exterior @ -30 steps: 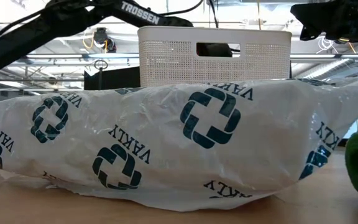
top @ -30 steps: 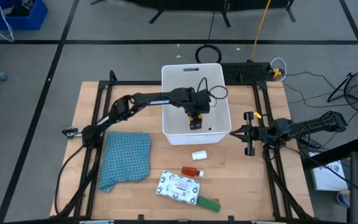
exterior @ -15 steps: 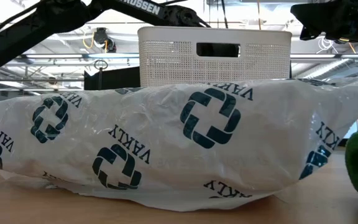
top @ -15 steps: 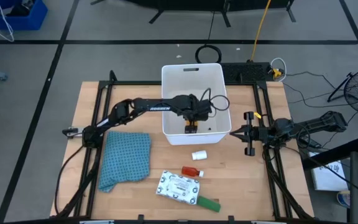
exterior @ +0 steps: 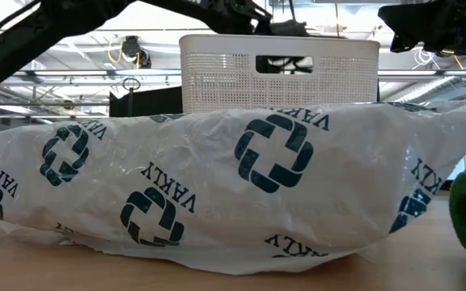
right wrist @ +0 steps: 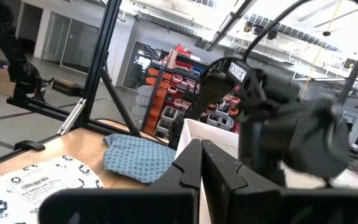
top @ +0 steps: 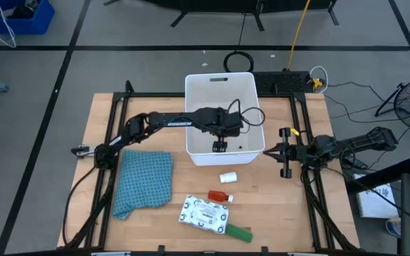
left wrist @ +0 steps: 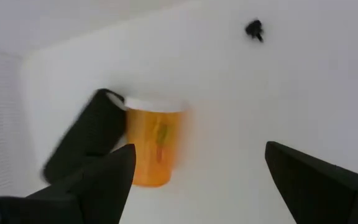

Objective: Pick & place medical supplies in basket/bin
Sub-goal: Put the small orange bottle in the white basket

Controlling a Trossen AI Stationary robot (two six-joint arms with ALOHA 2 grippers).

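Inside the white tub (top: 199,153), an orange pill bottle (left wrist: 154,147) is seen released between the left gripper (left wrist: 194,165)'s spread jaws and could roll if nudged on retreat.

Even, bright overhead light is seen across the table (top: 105,107), with only soft shadows. Inside the bin (left wrist: 303,87) the white floor is nearly washed out, and the orange bottle (left wrist: 154,146) is smeared by blur. Ceiling lamps are seen glaring behind the packet (exterior: 217,186).

White bin (top: 198,91), orange piece (left wrist: 154,146), blue-patterned cloth (top: 144,181).
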